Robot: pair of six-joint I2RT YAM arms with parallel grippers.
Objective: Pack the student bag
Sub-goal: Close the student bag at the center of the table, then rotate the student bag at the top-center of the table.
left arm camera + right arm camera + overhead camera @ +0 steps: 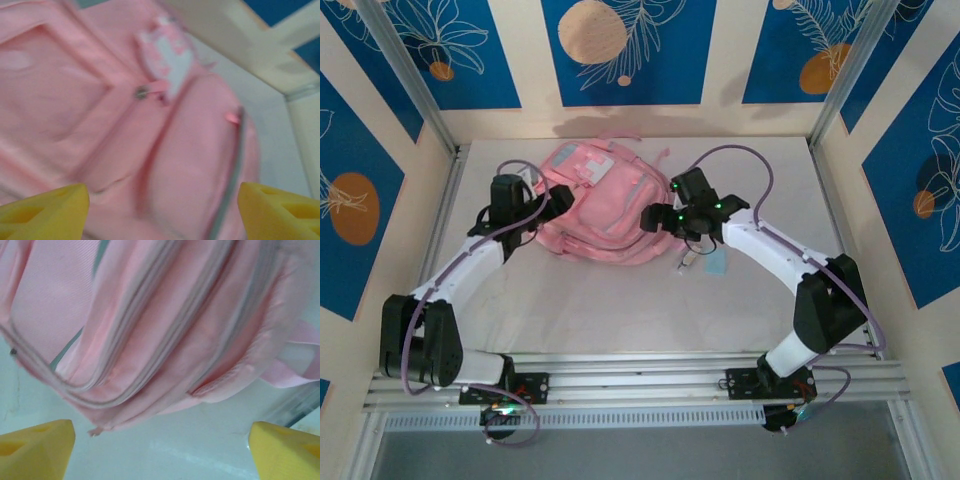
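The student bag (595, 205) lies flat on the white table (620, 320), towards the far side and about midway across, and I have one arm at each flank of it.

My left gripper (557, 203) is at the bag's left edge. Its jaws are spread wide with nothing between them. In the left wrist view its yellow fingertips (45, 210) sit far apart in the bottom corners, over the pink fabric (150, 150). Ahead of them I see the white label patch (170, 60) with pink marks on it. The view is too blurred for me to read any writing there. Just below the patch is a small metal zip pull (142, 92), and a grey zip line (235, 165) curves down the right.

My right gripper (650, 218) is at the bag's right edge, also spread wide and holding nothing. In the right wrist view its yellow fingertips (35, 447) hang above bare table, just short of the bag's bulging side (165, 315). Grey zip lines run along that side, and a pink strap (300, 355) trails off to the right.

A small pale blue thing (718, 263) lies on the table under my right forearm. I cannot tell what it is.
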